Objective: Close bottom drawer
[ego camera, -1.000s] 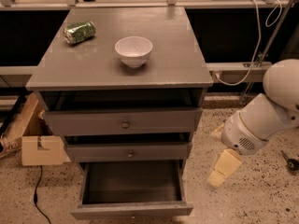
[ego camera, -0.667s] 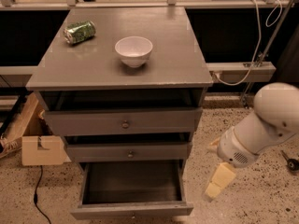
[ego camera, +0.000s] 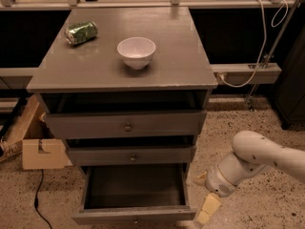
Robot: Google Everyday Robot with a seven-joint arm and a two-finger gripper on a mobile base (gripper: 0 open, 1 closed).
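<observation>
The bottom drawer (ego camera: 135,190) of the grey cabinet (ego camera: 119,66) stands pulled far out and is empty inside. Its front panel (ego camera: 119,217) lies at the lower edge of the view. The two drawers above it are pulled out only slightly. My gripper (ego camera: 198,200) hangs low at the right of the cabinet, just beside the bottom drawer's front right corner. Its cream fingers (ego camera: 208,209) are spread apart and hold nothing. The white arm (ego camera: 257,154) reaches in from the right.
A white bowl (ego camera: 137,51) and a crushed green can (ego camera: 81,32) lie on the cabinet top. A cardboard box (ego camera: 40,152) sits on the floor at the left, with a black cable (ego camera: 39,194) beside it. A cable tray (ego camera: 248,73) runs along the wall at the right.
My arm and gripper have dropped lower and moved left, ending next to the bottom drawer's front right corner. The drawer has not moved.
</observation>
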